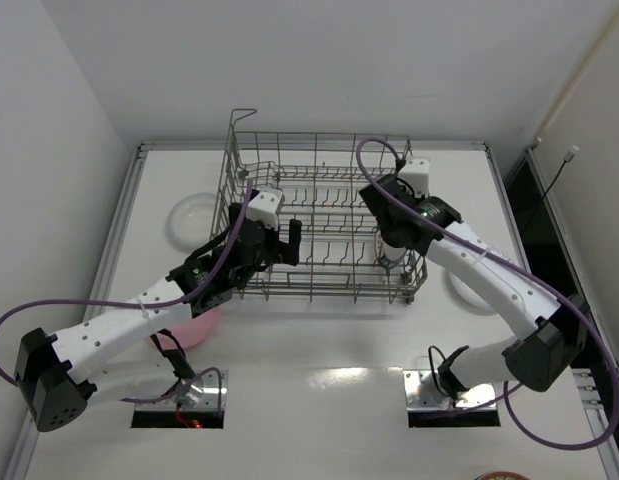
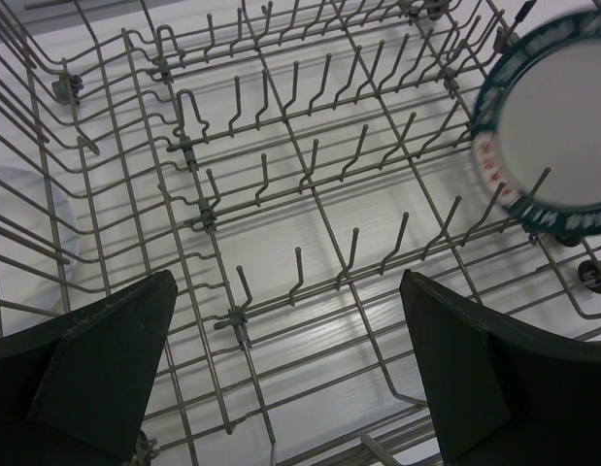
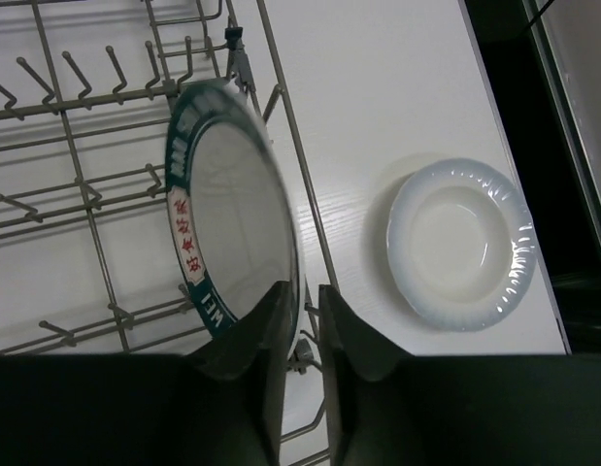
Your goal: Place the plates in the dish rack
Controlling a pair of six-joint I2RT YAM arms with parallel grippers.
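Note:
The grey wire dish rack point(image 1: 319, 135) stands mid-table. The teal-rimmed plate point(image 3: 232, 204) stands on edge among the tines at the rack's right end, also seen in the left wrist view point(image 2: 562, 126). My right gripper point(image 3: 305, 311) is shut on its upper rim, one finger on each face; from above it point(image 1: 389, 252) is inside the rack's right end. My left gripper point(image 2: 288, 291) is wide open and empty over the rack's left front tines point(image 1: 289, 240). One white plate point(image 1: 192, 218) lies left of the rack, another point(image 3: 460, 243) right of it. The pink plate point(image 1: 199, 328) lies under my left arm.
The rack's tall wire sides point(image 3: 281, 126) stand close beside the held plate. Rows of upright tines point(image 2: 300, 267) fill the rack floor under my left gripper. Walls enclose the table at the left, back and right.

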